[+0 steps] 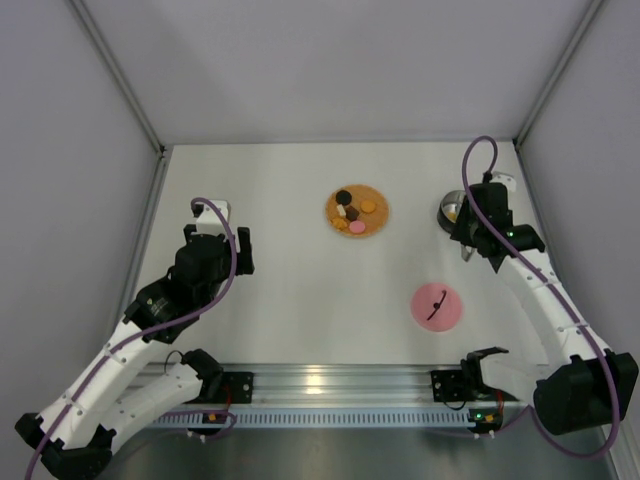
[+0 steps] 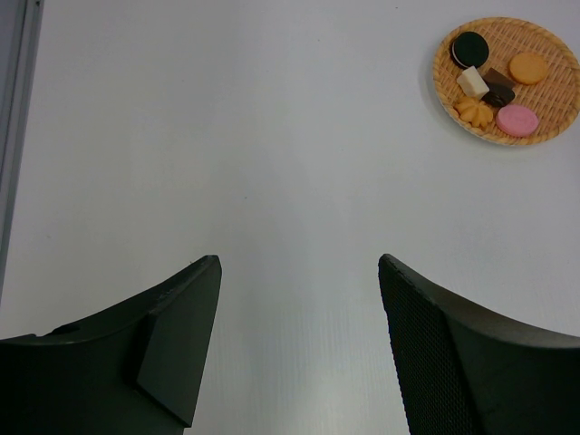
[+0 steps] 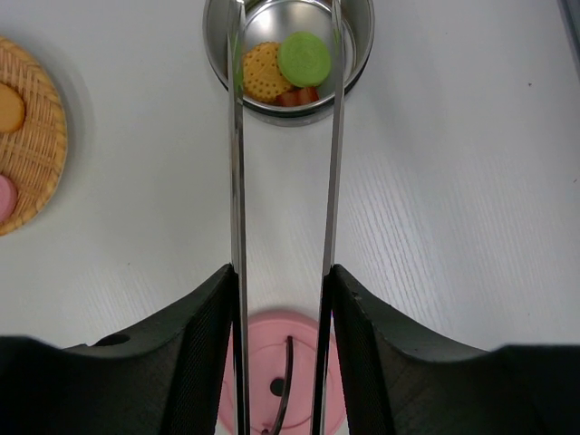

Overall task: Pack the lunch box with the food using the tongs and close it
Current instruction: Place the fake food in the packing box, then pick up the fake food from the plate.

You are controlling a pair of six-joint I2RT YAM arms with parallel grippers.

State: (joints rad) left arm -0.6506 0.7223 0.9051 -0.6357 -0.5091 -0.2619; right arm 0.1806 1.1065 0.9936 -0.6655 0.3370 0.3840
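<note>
Toward two o'clock on the table [image 1: 280, 290], the lunch box [image 3: 361, 56] stands open with food [image 3: 304, 57] inside: a green disc, a dotted orange round and something red beneath. Over it reach the tongs [image 3: 237, 181], their two arms parted, pinched from both sides by the right gripper [image 3: 281, 283]; whether the tips touch the pieces is hard to tell. At four o'clock lies the pink lid [image 1: 450, 312], flat, well apart from the box. At twelve o'clock a woven plate [image 2: 555, 86] carries more pieces, brown, yellow, orange and pink. At nine o'clock the left gripper [image 2: 299, 263] hovers over the table, jaws spread wide and empty.
</note>
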